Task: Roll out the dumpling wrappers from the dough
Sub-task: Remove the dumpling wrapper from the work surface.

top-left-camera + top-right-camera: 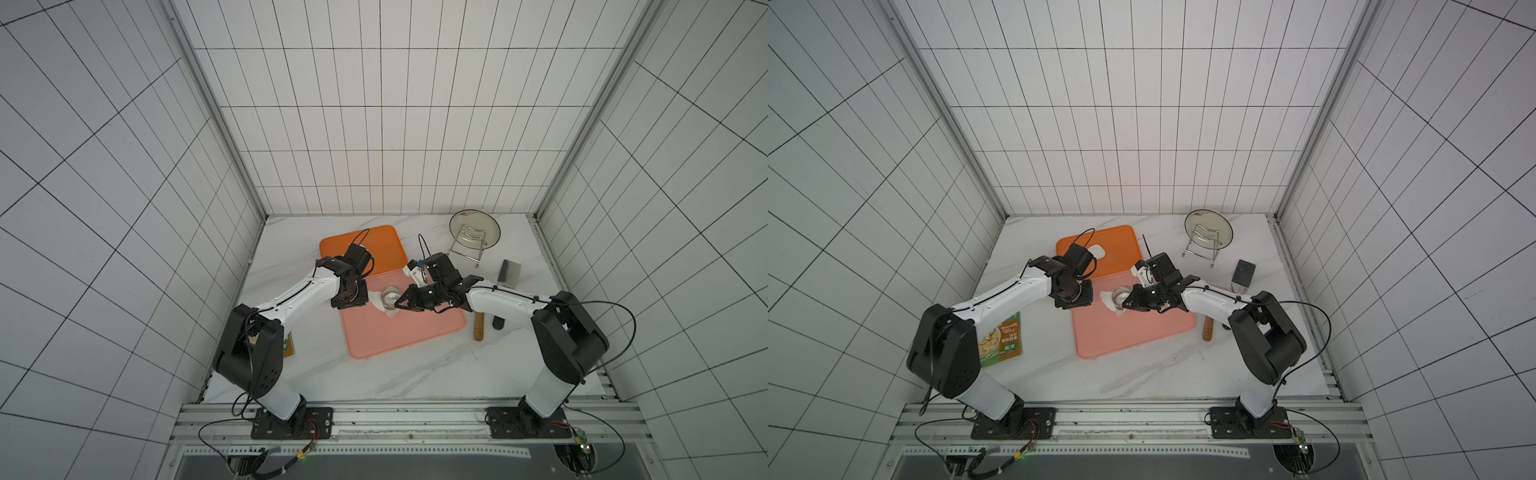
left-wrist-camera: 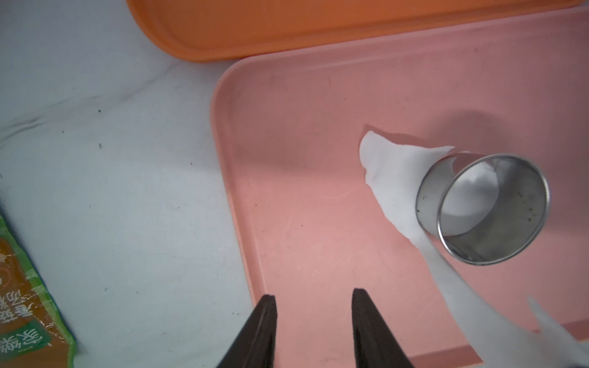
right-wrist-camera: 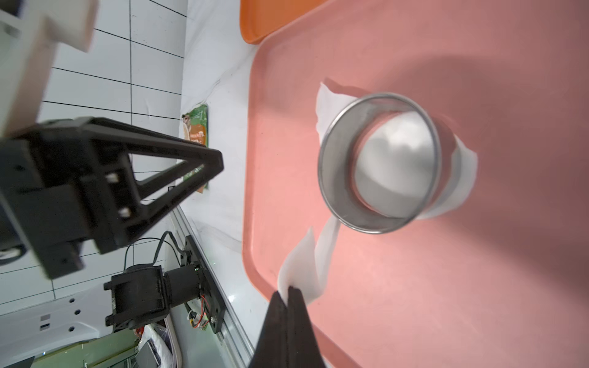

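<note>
Marble desk [image 1: 415, 374] inside a tiled booth. A pink board [image 1: 407, 332] lies mid-desk. An orange board [image 1: 382, 245] sits behind it, their edges meeting.

Dough [image 3: 318, 255]: a thin, ragged white sheet on the pink board, toward the edge by the orange board. A steel ring cutter [image 3: 338, 178] stands upright on it. White dough fills the ring's floor and torn sheet sticks out on either side. One narrow strip runs from the ring's foot and lifts off the board.

Right fingers [image 3: 296, 302]: pressed together on the free end of that strip, which hangs folded between tips and ring. In both top views the right arm reaches in low, tips just beside the ring.

Left fingers [image 2: 360, 302]: parted to a moderate gap, nothing between them. They hover over the pink board's edge on the left arm's side, apart from dough and ring.

One dumpling wrapper [image 1: 1096, 251], a flat white rounded piece, lies on the orange board. It is part-hidden behind the left wrist, so the outline is not fully seen.

Off the boards:
- A food packet [image 1: 1003, 338] lies flat by the left arm.
- A wooden rolling pin [image 1: 479, 328] lies just beside the pink board, under the right arm.
- A metal scraper [image 1: 510, 272] sits farther back.
- A round glass plate [image 1: 473, 226] is propped in a wire rack [image 1: 465, 251] near the far right corner.
</note>
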Motion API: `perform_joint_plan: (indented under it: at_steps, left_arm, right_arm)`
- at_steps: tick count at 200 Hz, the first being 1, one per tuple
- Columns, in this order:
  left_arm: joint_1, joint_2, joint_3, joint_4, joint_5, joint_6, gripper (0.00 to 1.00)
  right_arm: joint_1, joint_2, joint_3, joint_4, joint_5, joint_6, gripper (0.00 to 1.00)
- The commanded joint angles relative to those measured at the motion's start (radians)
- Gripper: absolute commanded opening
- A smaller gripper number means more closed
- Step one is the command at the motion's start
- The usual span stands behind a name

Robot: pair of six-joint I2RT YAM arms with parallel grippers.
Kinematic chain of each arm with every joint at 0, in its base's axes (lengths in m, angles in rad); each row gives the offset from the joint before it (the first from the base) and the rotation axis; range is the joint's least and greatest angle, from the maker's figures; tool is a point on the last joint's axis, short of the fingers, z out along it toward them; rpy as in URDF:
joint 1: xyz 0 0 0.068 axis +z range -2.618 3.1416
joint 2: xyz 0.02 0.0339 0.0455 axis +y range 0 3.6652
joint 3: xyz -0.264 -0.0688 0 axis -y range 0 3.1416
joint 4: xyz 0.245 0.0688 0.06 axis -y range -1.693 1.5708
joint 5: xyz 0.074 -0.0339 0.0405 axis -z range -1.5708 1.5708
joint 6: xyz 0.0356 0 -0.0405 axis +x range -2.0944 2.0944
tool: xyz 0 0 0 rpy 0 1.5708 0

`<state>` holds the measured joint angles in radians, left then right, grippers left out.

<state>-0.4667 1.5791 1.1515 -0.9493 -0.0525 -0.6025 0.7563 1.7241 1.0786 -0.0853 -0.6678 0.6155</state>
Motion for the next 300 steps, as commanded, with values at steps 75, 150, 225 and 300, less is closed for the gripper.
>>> perform_joint_plan:
  at_steps: [75,150,225,300]
  left_arm:
    - [0.015,-0.139,-0.157,0.067,0.045,-0.051,0.37]
    - [-0.082,-0.139,-0.179,0.225,0.133,-0.100,0.41]
    - [-0.110,-0.001,-0.104,0.312,0.132,-0.131,0.49]
    - [-0.105,0.145,-0.011,0.341,0.102,-0.138,0.51]
  right_arm:
    - [0.011,0.163,0.319,-0.087,0.020,-0.015,0.00]
    - [-0.069,0.236,0.344,-0.007,0.054,0.043,0.00]
    - [-0.123,0.289,0.375,0.027,0.052,0.073,0.00]
    - [-0.154,0.291,0.357,0.063,0.047,0.090,0.00]
